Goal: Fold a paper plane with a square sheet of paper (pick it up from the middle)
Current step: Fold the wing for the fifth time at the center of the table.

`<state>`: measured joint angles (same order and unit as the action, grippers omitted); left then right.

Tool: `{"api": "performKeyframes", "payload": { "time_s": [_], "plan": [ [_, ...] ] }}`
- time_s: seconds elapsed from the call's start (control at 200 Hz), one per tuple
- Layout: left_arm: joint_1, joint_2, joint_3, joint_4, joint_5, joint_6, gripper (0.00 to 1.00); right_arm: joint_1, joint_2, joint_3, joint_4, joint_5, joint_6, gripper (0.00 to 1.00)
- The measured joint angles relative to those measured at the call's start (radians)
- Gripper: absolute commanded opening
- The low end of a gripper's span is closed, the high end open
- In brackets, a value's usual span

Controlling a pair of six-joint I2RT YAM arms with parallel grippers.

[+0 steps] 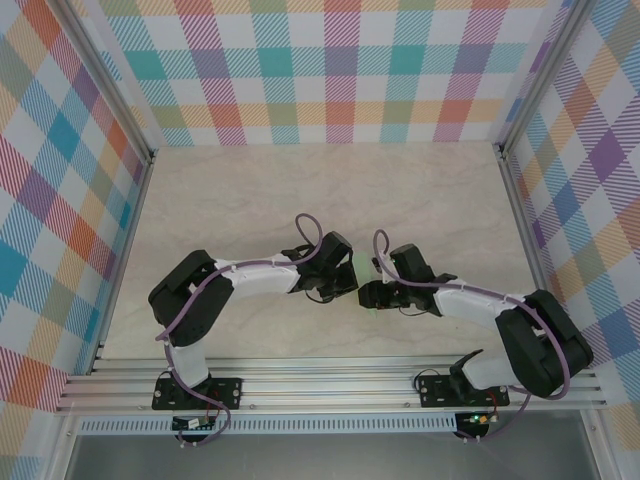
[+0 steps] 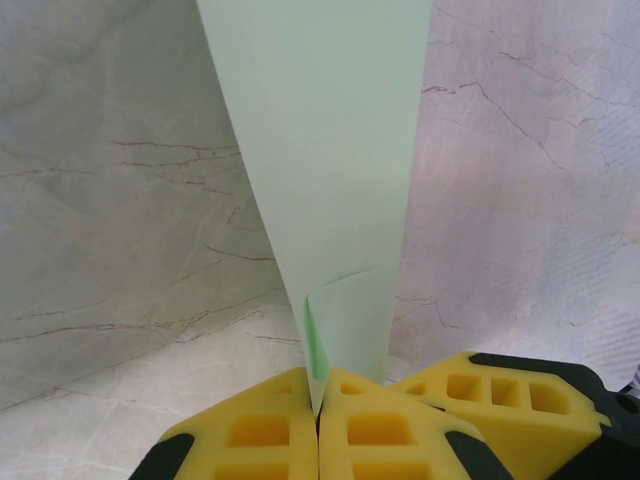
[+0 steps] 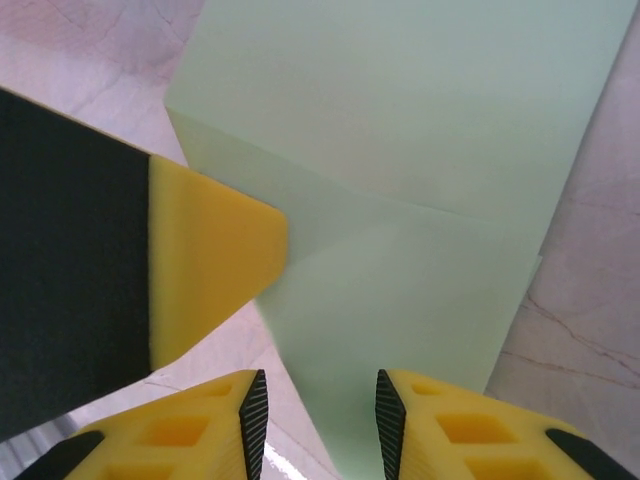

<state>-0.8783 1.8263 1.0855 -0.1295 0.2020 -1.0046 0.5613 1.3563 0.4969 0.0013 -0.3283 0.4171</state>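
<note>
**Top view.** Both arms were bent inward, so that the left end effector [image 1: 343,272] and the right end effector [image 1: 370,293] sat just beside each other near the middle of the marble-patterned desk [image 1: 300,190].

**Left wrist view.** The left end effector's yellow fingers [image 2: 260,430] were pressed fully together on the narrow end of the sheet of paper [image 2: 320,150]. The paper was pale mint green and folded to a taper that widened away from the grip. A small curled flap sat just above the pinch.

**Right wrist view.** The right end effector's jaws stood partly apart, with the paper's narrow end lying in the gap between them. Whether either pad touched it could not be told. One finger of the left end effector lay against the paper's left edge, beside a diagonal crease.
</note>
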Motion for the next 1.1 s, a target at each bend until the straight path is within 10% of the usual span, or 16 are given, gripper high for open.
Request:
{"api": "performKeyframes", "payload": {
  "time_s": [0.52,1.105],
  "plan": [
    [0.005,0.000,0.025,-0.007,0.022,-0.002,0.07,0.161,-0.005,-0.080,0.157,0.320,-0.120,0.34],
    [0.006,0.000,0.032,-0.023,0.022,-0.001,0.08,0.167,-0.018,-0.093,0.188,0.372,-0.149,0.27]
  ]
}}
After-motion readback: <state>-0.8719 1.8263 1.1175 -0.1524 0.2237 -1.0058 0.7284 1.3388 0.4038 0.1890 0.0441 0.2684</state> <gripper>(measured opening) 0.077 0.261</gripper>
